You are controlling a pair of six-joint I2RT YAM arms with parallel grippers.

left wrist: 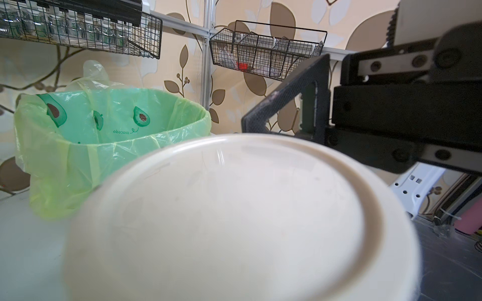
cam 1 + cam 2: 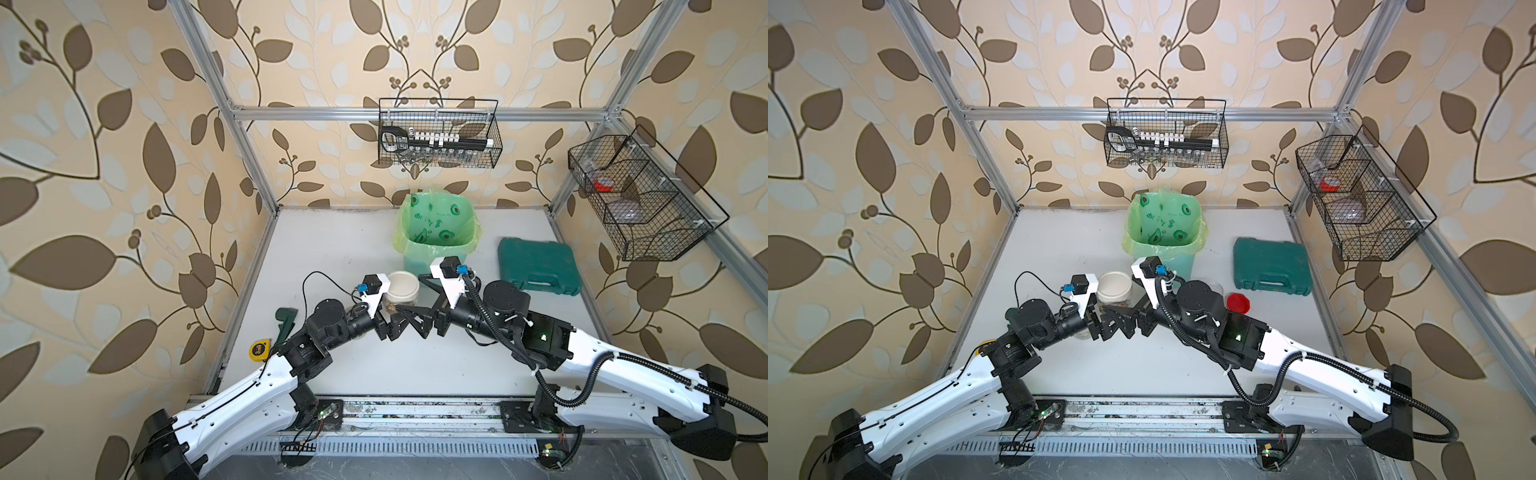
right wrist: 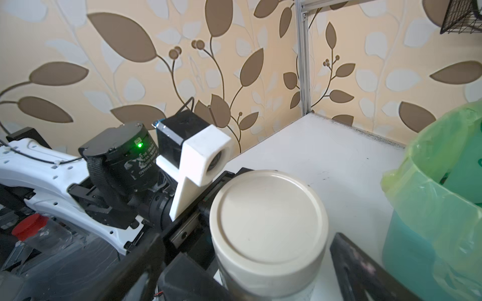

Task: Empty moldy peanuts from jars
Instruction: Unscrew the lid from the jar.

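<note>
A squat clear jar (image 2: 401, 291) with a flat beige lid (image 3: 268, 219) sits between my two arms, in front of the green bin. Tan peanuts (image 2: 391, 306) show through its wall. My left gripper (image 2: 395, 316) is closed round the jar's body; in the left wrist view the lid (image 1: 234, 221) hides the jaws. My right gripper (image 3: 247, 247) is open, with one finger (image 3: 352, 260) on either side of the lid and not touching it. A red lid (image 2: 1239, 302) lies just behind my right arm. Below my left arm is a red-capped clear jar (image 3: 28, 226).
The mint-green bin (image 2: 419, 266) with its green bag stands just behind the jar. A green tool case (image 2: 538, 266) lies at the right. A tape measure (image 2: 259, 349) and a green wrench (image 2: 286, 316) lie at the left edge. Wire baskets (image 2: 438, 133) (image 2: 640, 195) hang on the walls.
</note>
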